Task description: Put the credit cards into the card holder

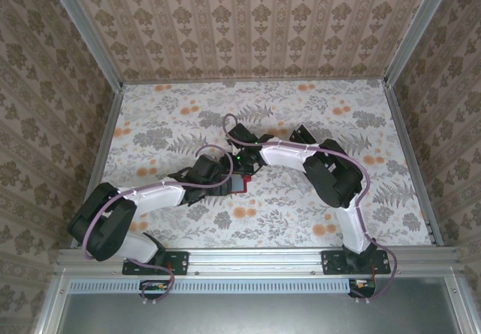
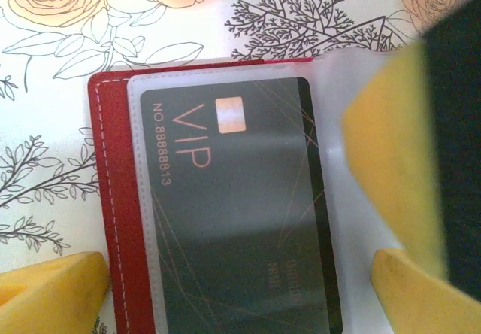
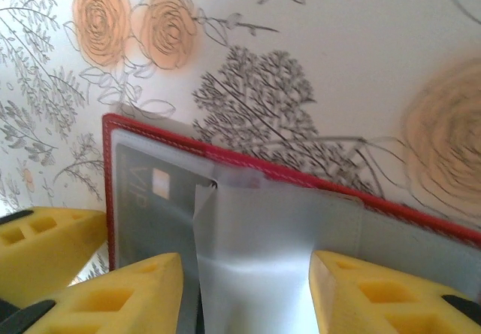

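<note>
The red card holder (image 2: 113,198) lies open on the table, seen small between the two arms (image 1: 239,184). A black credit card (image 2: 233,214) marked VIP sits inside its clear sleeve. My left gripper (image 2: 240,274) hovers over that card, open wide, a yellow finger on each side and nothing held. My right gripper (image 3: 246,274) stands open over the card holder (image 3: 301,176), with a loose clear sleeve page (image 3: 255,229) rising between its fingers; the page's left edge stays off the left finger. One right finger (image 2: 391,153) reaches in over the sleeve beside the card (image 3: 150,214).
The floral tablecloth (image 1: 301,116) covers the table around the holder. Patterned walls (image 1: 248,25) close off the back and both sides. A metal rail (image 1: 255,257) carrying the arm bases runs along the near edge. Both arms (image 1: 301,157) meet at the centre.
</note>
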Robot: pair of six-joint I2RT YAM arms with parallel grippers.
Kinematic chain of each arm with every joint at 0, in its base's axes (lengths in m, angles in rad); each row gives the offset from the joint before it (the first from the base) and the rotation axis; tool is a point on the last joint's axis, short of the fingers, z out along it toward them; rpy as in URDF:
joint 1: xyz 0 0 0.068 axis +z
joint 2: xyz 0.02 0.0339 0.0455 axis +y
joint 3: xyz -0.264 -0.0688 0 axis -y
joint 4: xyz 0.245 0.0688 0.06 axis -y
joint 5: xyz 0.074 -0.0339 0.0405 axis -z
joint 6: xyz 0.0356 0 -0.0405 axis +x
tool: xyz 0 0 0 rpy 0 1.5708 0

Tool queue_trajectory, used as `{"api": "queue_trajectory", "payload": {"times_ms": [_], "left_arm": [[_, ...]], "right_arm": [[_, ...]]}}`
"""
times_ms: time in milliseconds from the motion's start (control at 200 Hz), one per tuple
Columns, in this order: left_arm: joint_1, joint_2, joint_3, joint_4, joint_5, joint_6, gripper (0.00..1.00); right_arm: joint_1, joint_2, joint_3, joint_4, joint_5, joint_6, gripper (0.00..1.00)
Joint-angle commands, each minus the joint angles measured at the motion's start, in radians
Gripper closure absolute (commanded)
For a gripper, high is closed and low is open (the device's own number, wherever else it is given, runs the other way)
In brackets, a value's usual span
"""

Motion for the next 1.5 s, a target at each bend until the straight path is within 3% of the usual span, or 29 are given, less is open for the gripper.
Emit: {"api": "queue_trajectory", "payload": {"times_ms": [0, 430, 1095, 1495], "left_arm": [[0.0, 0.026, -0.032, 0.017, -0.022, -0.029, 0.0], [0.001, 0.051, -0.042, 0.033, -0.021, -0.039, 0.0], [0.0, 0.054, -0.045, 0.039, -0.021, -0.037, 0.0], [0.0, 0.052, -0.047, 0.04, -0.02, -0.039, 0.0]], "right_arm": [[-0.003, -0.1, -0.05, 0.019, 0.083, 0.057, 0.5], [-0.003, -0.173, -0.166, 0.058, 0.137, 0.112, 0.49], [-0.003, -0.095, -0.141, 0.014, 0.147, 0.113, 0.49], [-0.005, -0.064, -0.137, 0.109, 0.062, 0.126, 0.49]]}}
